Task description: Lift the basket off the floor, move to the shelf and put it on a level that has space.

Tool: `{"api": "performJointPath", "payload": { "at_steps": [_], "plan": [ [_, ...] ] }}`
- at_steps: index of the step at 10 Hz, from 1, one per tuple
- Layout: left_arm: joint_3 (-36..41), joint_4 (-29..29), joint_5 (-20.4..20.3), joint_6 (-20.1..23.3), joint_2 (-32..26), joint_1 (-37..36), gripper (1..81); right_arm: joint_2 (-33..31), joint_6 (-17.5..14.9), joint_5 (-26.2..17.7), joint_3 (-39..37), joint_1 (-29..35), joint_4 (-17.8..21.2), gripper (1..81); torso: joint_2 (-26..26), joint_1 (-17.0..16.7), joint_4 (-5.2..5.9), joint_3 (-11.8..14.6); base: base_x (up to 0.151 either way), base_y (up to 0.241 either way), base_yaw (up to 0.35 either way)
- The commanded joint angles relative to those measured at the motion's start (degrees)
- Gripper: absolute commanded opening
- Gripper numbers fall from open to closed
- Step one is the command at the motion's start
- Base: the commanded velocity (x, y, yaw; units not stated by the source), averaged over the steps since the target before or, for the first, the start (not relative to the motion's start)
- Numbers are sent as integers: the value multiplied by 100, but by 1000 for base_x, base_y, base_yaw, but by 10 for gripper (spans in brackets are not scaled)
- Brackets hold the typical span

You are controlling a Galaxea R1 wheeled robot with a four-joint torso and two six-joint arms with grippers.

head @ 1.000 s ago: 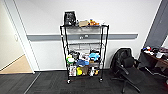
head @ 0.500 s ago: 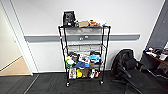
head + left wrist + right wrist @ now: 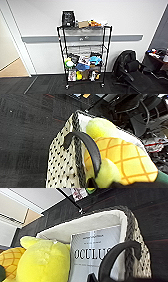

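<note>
The cream woven basket (image 3: 62,161) hangs above the dark carpet floor (image 3: 25,131), with a yellow pineapple plush (image 3: 125,159) and a white Oculus box (image 3: 92,250) inside. Its dark handle (image 3: 87,144) rises into my left gripper (image 3: 92,184), which is shut on it. The other handle (image 3: 117,250) rises into my right gripper (image 3: 92,278), also shut. Straight ahead, the black wire shelf (image 3: 83,55) stands against the wall. Its level (image 3: 83,47) second from the top looks bare; the lower tiers are cluttered.
A black appliance (image 3: 68,18) and a carton box (image 3: 83,24) sit on the top tier. A black office chair (image 3: 130,70) and a cluttered desk (image 3: 157,55) stand to the right. A doorway with tan wooden flooring (image 3: 12,67) opens at left.
The shelf shows slightly larger than a second ago, so the camera has drawn a little closer to it. Nothing on the shelf has moved.
</note>
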Motion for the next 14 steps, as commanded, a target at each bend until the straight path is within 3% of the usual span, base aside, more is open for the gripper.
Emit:
{"api": "performJointPath", "payload": {
  "at_steps": [1, 14],
  "plan": [
    [335, -148, 165, -32, -12, -814, 10, 41, 1, -67, 286, 746, 72, 10, -2, -2, 0, 0, 143, 0, 0],
    [344, -148, 165, -32, -3, -806, 10, -12, -8, -58, 339, 658, 72, 10, 0, 0, 0, 0, 137, 0, 0]
  ]
}}
